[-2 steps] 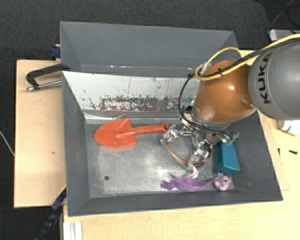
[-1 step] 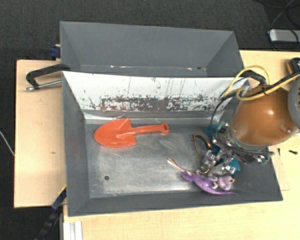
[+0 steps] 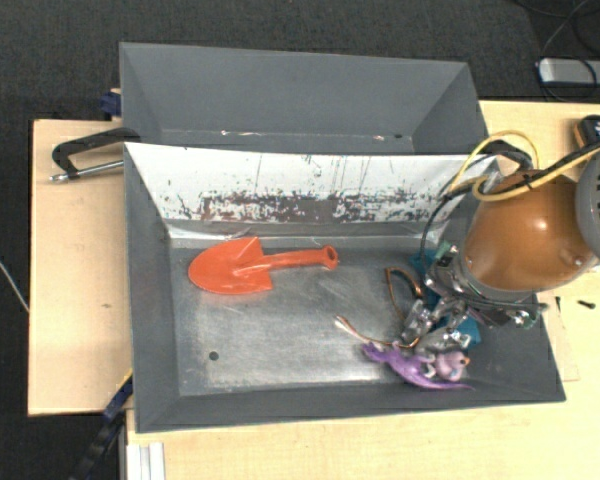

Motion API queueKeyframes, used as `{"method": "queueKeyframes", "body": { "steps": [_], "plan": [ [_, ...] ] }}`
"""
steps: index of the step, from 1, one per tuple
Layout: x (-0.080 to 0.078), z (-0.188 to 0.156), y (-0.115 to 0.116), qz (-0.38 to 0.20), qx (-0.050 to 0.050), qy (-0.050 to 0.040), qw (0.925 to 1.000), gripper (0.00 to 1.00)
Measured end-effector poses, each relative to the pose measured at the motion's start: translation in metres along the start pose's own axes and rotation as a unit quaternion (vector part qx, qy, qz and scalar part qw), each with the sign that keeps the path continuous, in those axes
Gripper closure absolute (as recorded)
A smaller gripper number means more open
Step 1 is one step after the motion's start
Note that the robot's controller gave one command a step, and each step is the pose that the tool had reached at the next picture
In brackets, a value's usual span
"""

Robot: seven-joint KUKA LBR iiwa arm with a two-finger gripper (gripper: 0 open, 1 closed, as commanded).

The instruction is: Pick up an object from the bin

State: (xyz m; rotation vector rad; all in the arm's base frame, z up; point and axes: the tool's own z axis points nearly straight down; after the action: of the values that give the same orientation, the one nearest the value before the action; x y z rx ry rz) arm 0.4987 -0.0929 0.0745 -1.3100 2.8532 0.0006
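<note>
**Gripper set low over a purple toy in the bin's near right corner**

The gripper (image 3: 431,332) is seen low in the grey metal bin (image 3: 146,298), close to the floor. Just below it, on the side nearer the camera, a small purple toy figure (image 3: 416,370) is found lying on the floor. The figure's long axis is laid roughly from left to right, dipping slightly toward the right. Its thinner, pointed end is turned to the gripper's left, and its bulkier end, marked with pale spots, lies under the gripper's right side. Which end is the head cannot be made out. Contact between gripper and figure cannot be judged, and nothing can be seen to be held. Whether the gripper is spread or closed cannot be told, since its tip is lost among metal parts and wires.

The arm is brought in from the right. Its wrist is hidden under a rounded orange-brown cover (image 3: 525,236), over which yellow and black cables (image 3: 492,160) are looped. From the cover, the gripper is angled down and to the left.

A dark brown cord (image 3: 393,286) is curled on the floor just to the gripper's left. Well apart to the left, an orange toy shovel (image 3: 248,266) is laid flat. Its long axis also runs left to right, with the blade pointed away from the gripper and the handle end turned toward it.
</note>
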Motion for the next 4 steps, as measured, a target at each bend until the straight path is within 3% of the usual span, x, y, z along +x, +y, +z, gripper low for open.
{"method": "queueKeyframes", "body": {
  "steps": [1, 2, 3, 4],
  "plan": [
    [-0.005, 0.003, -0.045, -0.021, -0.013, -0.0029, 0.9997, 1.0],
    [-0.005, 0.001, -0.035, -0.022, -0.001, -0.0055, 0.9997, 1.0],
    [-0.014, 0.003, -0.061, -0.051, -0.018, -0.0065, 0.9985, 1.0],
    [-0.015, 0.003, -0.061, -0.05, -0.017, -0.0075, 0.9986, 1.0]
  ]
}}
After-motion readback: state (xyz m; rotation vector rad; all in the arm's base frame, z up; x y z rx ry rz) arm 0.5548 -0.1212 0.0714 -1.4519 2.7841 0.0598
